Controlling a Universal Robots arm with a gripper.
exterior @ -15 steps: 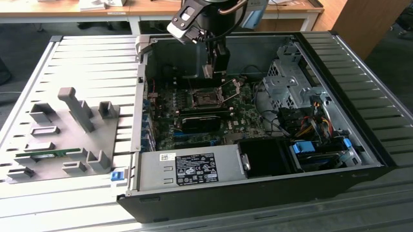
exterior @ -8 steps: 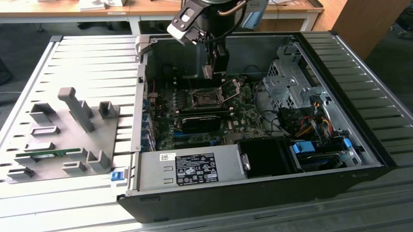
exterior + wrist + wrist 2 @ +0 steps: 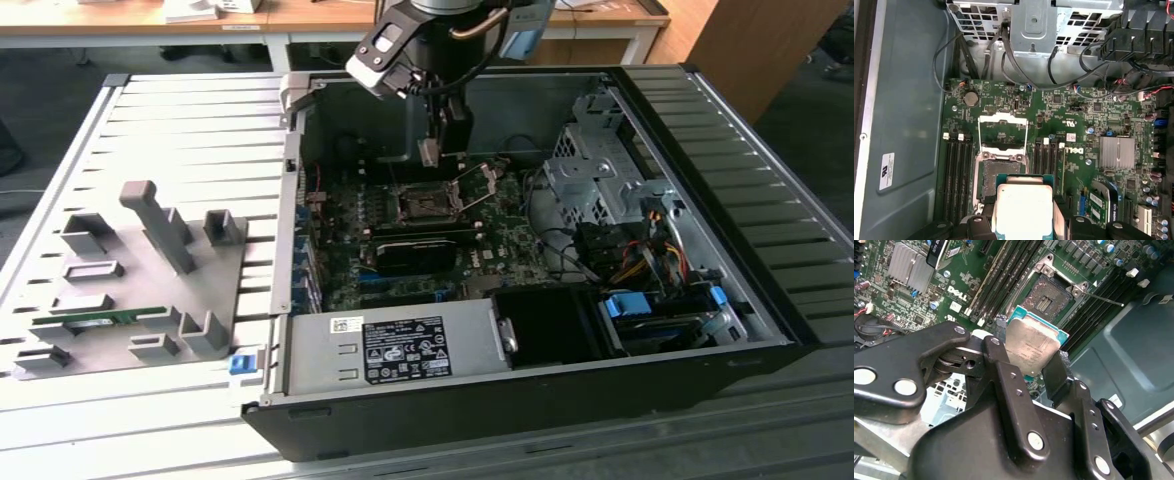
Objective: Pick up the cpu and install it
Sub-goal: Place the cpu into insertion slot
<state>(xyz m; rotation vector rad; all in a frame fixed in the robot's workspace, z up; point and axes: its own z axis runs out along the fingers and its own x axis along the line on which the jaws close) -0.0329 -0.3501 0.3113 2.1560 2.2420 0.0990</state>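
Note:
The cpu (image 3: 1031, 347) is a small square chip with a silver metal top and a green rim. My gripper (image 3: 1026, 351) is shut on it, one black finger (image 3: 999, 370) on each side. In the exterior view the gripper (image 3: 430, 153) hangs inside the open computer case, holding the cpu (image 3: 427, 152) flat a little above the motherboard. Below it lies the open cpu socket (image 3: 424, 205). The first wrist view shows the cpu (image 3: 1024, 210) partly over the socket (image 3: 1001, 172), whose metal load plate (image 3: 1003, 131) is flipped open.
The case (image 3: 747, 250) lies on its side on a slatted table. A power supply (image 3: 400, 350) sits at its near end, a drive cage (image 3: 601, 170) and cables (image 3: 627, 255) toward the exterior view's right. A fixture plate (image 3: 127, 290) with grey blocks holds a memory stick (image 3: 100, 320).

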